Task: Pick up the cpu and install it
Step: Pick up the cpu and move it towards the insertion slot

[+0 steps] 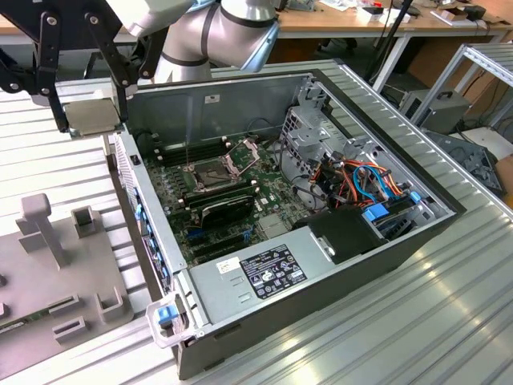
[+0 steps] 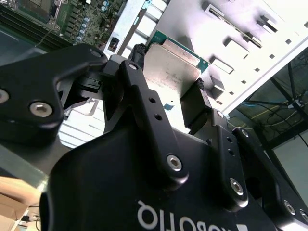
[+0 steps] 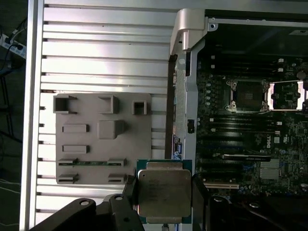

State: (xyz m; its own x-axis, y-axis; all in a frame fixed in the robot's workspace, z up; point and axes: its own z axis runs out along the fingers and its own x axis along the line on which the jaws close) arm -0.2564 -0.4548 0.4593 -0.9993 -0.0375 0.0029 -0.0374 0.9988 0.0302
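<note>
**Pick-up done, installation not yet done.** My gripper [image 1: 90,120] is clamped on the cpu [image 1: 94,115]. One finger [image 3: 131,192] bears on each of two opposite edges, and the chip's dull metal top faces the wrist cameras in both wrist views [image 2: 173,72]. The cpu [image 3: 163,192] hangs in the air, touching nothing but my fingers.

In the exterior view it sits high at the far corner of the open computer case [image 1: 216,100], on the exterior view's left. As far as I can judge, it is just outside the case wall rather than over the board.

The grey holder block [image 1: 56,273], with its moulded pockets, lies on the ribbed metal table [image 1: 361,337] beside the case. I see no chip in any of the block's [image 3: 103,139] pockets.

Inside the case, the socket [image 1: 210,172] on the green board stands bare. Its hinged metal frame [image 1: 244,156] is swung open beside it, and the first wrist view shows the same pair, socket [image 3: 248,94] and frame [image 3: 286,94].

I judge the first half of the task complete, since the cpu is lifted and firmly held. The second half remains: the cpu is well apart from the socket, which is open and unfilled.
</note>
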